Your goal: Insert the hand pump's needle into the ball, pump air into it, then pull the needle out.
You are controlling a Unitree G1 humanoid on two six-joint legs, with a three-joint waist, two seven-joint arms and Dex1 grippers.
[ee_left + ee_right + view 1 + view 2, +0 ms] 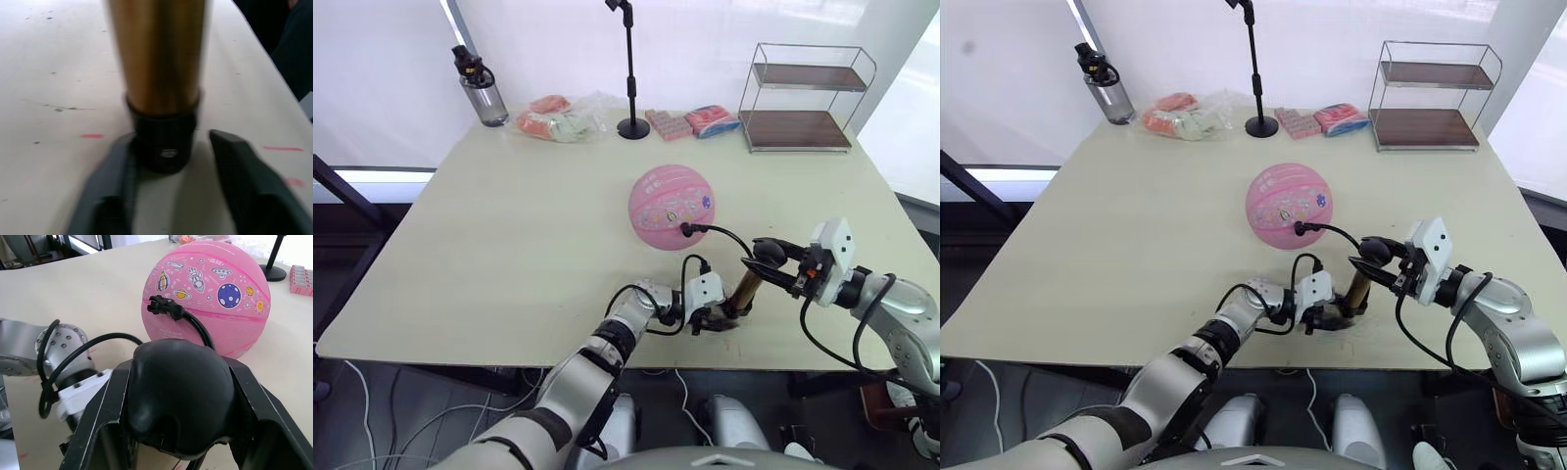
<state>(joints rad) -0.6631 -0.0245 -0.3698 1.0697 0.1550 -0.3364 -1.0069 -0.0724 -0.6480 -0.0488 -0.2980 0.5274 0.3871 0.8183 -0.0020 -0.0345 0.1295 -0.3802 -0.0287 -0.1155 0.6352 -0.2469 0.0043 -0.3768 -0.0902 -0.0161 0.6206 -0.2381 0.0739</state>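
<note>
1. The hand pump (744, 291) stands near-upright on the bench (509, 245) close to its near edge, base cap down. The gold-bronze barrel is smooth metal, rigid, likely slick; the black end caps look like matte plastic and should offer better purchase.
2. Left hand (171, 161) sits at the pump's foot. Its two black fingers flank the lower cap: one touches it, the other stands slightly apart, so the hand braces the base loosely and is not clenched on it.
3. Right hand (178, 396) is clenched around the rounded black handle (176, 391) at the pump's top. The handle is a bulbous dome that fills the space between the fingers, a good hold for pushing down.
4. The ball (673, 207) rests on the bench just beyond the pump, near the middle. Pink pebbled rubber with printed planets and rockets; light, and judged somewhat soft, so it may roll or dent under a sideways tug.
5. The thin black hose (729, 237) arcs from pump to ball, flexible. Its black fitting (164, 308) sits against the ball's skin; the needle itself is hidden, presumably inserted.
6. Judgement: keep strokes straight along the barrel; the needle is the fragile part.
</note>
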